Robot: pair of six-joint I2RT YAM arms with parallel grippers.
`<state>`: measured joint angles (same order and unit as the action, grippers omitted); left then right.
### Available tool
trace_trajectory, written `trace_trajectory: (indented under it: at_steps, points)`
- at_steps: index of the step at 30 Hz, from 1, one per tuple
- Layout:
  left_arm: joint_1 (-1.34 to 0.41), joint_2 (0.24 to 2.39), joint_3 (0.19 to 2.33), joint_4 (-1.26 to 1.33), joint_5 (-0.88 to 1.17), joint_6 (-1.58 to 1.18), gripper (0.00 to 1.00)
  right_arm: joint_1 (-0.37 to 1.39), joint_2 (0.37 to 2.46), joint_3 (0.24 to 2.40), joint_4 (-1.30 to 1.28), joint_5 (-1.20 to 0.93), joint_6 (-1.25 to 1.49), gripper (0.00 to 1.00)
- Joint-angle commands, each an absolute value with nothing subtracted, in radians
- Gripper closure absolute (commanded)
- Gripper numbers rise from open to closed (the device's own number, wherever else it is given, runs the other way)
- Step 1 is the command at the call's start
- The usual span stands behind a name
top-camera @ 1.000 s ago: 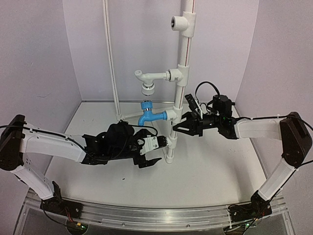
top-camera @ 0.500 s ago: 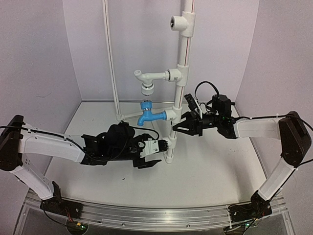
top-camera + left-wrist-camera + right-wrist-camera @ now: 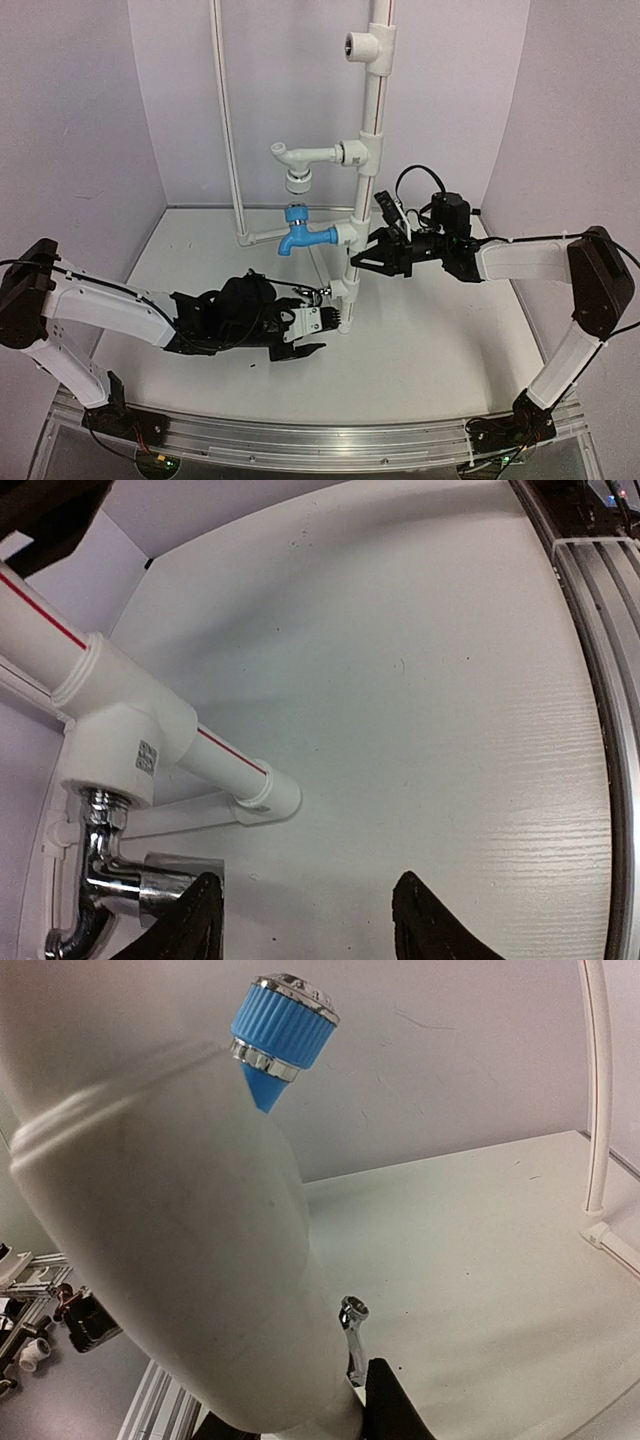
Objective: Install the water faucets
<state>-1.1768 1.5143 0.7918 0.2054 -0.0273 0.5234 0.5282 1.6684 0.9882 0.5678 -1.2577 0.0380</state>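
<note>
The small silver faucet (image 3: 100,885) sits with its threaded end in the lower white tee (image 3: 115,735) of the upright pipe. It shows as a small glint in the top view (image 3: 323,293) and its end shows in the right wrist view (image 3: 353,1332). My left gripper (image 3: 322,328) is open and empty, low over the table. In its wrist view the gripper (image 3: 305,905) has its left finger (image 3: 190,920) right beside the faucet body. My right gripper (image 3: 364,259) is shut on the white upright pipe (image 3: 170,1220), above the lower tee.
A blue plastic tap (image 3: 301,236) sticks out left from a higher tee, also seen in the right wrist view (image 3: 282,1022). A white elbow outlet (image 3: 300,165) and an open tee (image 3: 366,45) sit higher up. A thin white pole (image 3: 228,120) stands at the back left.
My left gripper has drawn back and down from the pipe toward the near side, leaving the silver faucet in the lower tee. The pipe's top has leaned slightly left. The right gripper keeps its hold.
</note>
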Motion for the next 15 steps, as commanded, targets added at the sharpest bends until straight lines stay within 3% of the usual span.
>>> trace_trajectory:
  at_steps: [1,6,15]
  points:
    - [-1.157,1.488,0.723,0.364,-0.022,0.367,0.46,0.527,1.670,1.030,0.514,-1.284,0.238,1.00]
    - [-1.156,1.469,0.632,0.579,-0.009,0.191,0.50,0.527,1.661,1.025,0.514,-1.283,0.242,1.00]
    - [-1.156,1.604,0.476,1.141,-0.006,-0.179,0.68,0.527,1.661,1.029,0.514,-1.280,0.248,1.00]
